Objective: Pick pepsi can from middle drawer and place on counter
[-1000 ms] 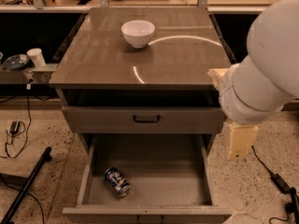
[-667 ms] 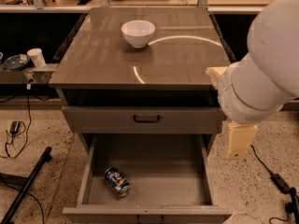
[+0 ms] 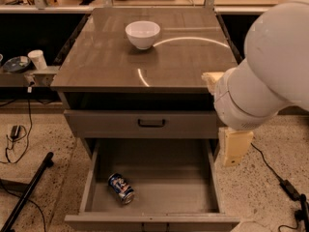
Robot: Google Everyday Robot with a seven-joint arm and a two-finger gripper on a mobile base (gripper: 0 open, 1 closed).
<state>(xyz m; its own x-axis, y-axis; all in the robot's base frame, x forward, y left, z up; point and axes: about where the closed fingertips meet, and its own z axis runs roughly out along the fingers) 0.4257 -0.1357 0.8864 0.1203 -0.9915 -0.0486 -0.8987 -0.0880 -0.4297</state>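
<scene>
A glossy grey-brown counter, streaked with curved light reflections, is topped by a round white bowl. Over speckled flooring, the metal middle drawer is seen pulled open, with the blue pepsi can laid sideways at its front left. The gripper is held outside the drawer's right wall; it is open.

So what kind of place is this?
Likely a lab mocked up as a kitchen: a drawer cabinet with a glossy counter, a white bowl, loose cables on the floor. The gripper hangs beside the open middle drawer.
</scene>
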